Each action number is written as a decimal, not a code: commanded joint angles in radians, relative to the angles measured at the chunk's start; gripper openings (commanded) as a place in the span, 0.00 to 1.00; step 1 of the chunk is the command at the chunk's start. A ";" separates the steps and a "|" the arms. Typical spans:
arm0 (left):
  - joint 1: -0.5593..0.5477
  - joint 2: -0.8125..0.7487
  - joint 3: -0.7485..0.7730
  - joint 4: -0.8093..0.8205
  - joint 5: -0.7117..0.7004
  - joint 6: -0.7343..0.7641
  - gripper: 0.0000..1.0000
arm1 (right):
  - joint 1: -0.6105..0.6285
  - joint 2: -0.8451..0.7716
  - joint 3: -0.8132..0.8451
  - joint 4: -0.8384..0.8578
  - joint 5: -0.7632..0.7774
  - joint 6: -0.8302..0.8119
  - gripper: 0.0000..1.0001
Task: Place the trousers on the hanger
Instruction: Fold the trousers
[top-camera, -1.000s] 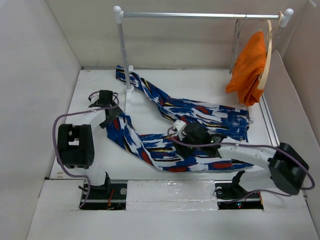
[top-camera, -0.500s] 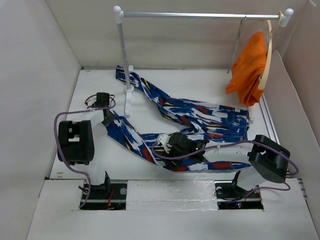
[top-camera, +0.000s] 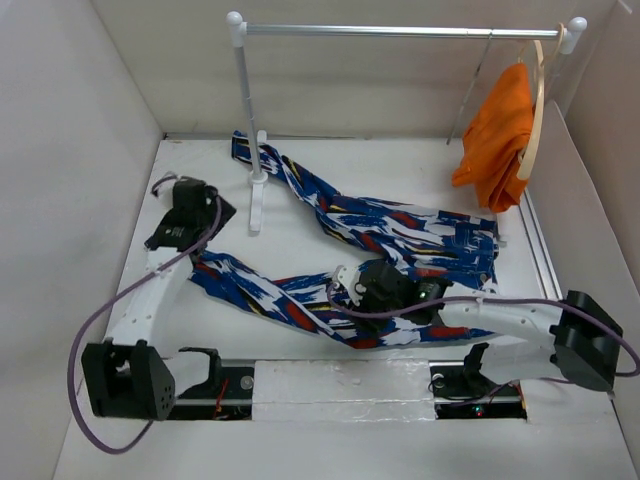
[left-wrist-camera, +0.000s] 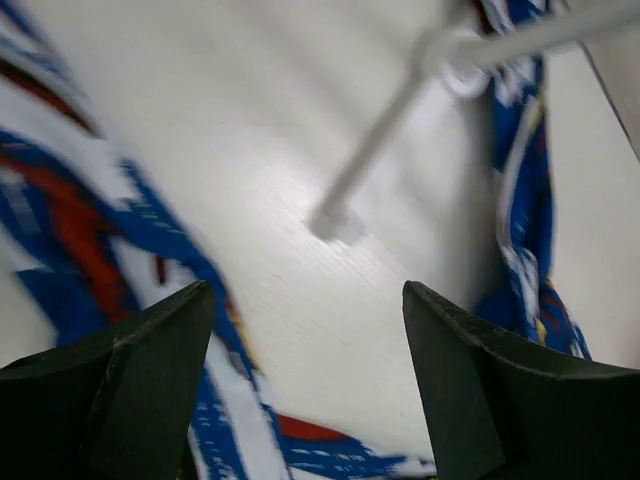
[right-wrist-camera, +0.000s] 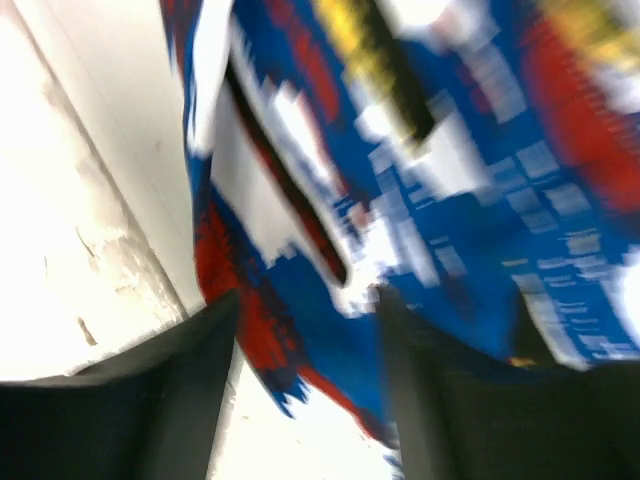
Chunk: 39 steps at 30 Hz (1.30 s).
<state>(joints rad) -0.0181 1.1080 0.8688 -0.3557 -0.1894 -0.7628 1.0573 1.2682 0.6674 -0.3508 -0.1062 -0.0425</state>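
The white counter (top-camera: 290, 245) carries the trousers (top-camera: 420, 225), sprawled across its middle. The hanger (top-camera: 472, 90) hangs from the rail (top-camera: 400, 31), well apart. The left claw (left-wrist-camera: 305, 295) gapes empty; the right claw (right-wrist-camera: 310, 330) is spread above the cloth.

**Clearances and obstructions: table enclosure**

Bare white tabletop (top-camera: 205, 160) is noted left of the white rail post (top-camera: 245, 110) and at the near left. The middle is covered by sprawled dark blue streaked cloth trousers (top-camera: 400, 225). The far right corner is blocked by an orange garment (top-camera: 495, 130) on a pale wooden hanger (top-camera: 538, 100), with a thin grey wire hanger (top-camera: 474, 80) hung just beside. Both sides are closed by white walls (top-camera: 60, 150).
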 joint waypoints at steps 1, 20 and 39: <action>-0.152 0.134 0.099 0.036 0.045 0.003 0.71 | -0.060 -0.047 0.136 -0.080 0.054 -0.072 0.54; -0.312 1.007 0.788 0.184 0.212 -0.102 0.15 | -0.212 -0.185 0.265 -0.137 0.072 -0.097 0.64; -0.802 0.259 -0.080 0.075 -0.021 -0.530 0.34 | -0.431 -0.171 0.199 -0.123 -0.047 -0.194 0.71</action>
<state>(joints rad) -0.7696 1.3804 0.8696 -0.1795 -0.1596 -1.1042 0.6369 1.0981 0.8734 -0.5014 -0.1135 -0.2146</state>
